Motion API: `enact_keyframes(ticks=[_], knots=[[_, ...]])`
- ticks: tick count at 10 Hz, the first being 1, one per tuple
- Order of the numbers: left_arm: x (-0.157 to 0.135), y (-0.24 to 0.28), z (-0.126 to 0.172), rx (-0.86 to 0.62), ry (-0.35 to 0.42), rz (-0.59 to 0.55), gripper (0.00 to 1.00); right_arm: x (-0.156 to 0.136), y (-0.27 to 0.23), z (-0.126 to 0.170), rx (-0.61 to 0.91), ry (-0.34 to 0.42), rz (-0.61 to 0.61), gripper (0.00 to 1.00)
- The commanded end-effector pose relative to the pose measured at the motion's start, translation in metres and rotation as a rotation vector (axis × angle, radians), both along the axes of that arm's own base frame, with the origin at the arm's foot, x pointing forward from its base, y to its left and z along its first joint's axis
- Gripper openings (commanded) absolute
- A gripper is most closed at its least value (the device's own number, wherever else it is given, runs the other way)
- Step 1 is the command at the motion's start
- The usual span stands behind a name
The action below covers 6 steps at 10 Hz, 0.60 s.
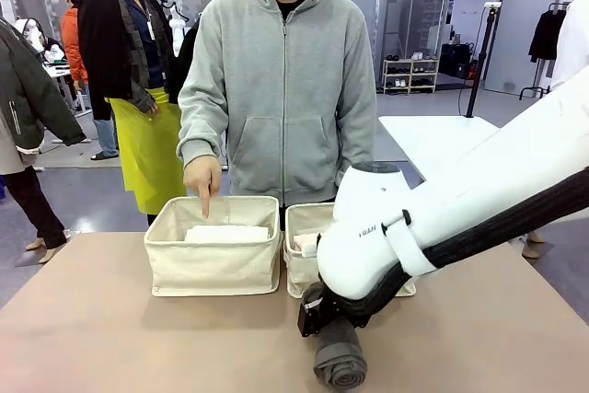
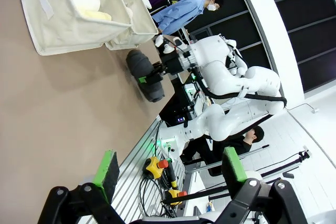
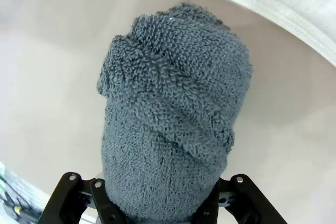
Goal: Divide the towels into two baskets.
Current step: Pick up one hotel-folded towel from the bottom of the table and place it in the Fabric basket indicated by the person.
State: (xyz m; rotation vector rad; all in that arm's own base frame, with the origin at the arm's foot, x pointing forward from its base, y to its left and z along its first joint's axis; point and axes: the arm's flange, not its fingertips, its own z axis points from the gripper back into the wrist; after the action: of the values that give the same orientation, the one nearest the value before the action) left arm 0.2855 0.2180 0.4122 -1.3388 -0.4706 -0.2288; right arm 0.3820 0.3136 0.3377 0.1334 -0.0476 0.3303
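The right gripper [image 3: 163, 208] is clenching the dark grey rolled terry towel [image 3: 170, 114] lying on the tan bench [image 1: 92, 338]; the left gripper [image 2: 170, 174] is hanging released.

Dark grey towel [image 3: 173, 124] of coarse looped terry cloth; baskets [image 1: 213, 260] of matt cream canvas; table [image 1: 110, 338] smooth, matt tan; arm [image 1: 460, 200] glossy white plastic.

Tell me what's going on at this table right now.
The right end effector is shut on the dark grey towel, which lies on the table in front of the two baskets. The person's hand points into the left basket, which holds a white towel. The left end effector is open, empty.
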Motion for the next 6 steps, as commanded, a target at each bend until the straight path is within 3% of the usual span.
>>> enact_keyframes(ticks=[1,3,6], knots=[[-0.003,0.002,0.003,-0.009,-0.016,0.001,1.00,-0.018,-0.003,0.066,-0.045,-0.005,0.177,0.20],[-0.003,0.002,0.003,-0.009,-0.016,0.001,1.00,-0.023,-0.013,0.107,-0.132,-0.012,0.388,0.20],[-0.003,0.002,0.003,-0.009,-0.016,0.001,1.00,-0.033,-0.029,0.123,-0.119,-0.079,0.581,0.20]])
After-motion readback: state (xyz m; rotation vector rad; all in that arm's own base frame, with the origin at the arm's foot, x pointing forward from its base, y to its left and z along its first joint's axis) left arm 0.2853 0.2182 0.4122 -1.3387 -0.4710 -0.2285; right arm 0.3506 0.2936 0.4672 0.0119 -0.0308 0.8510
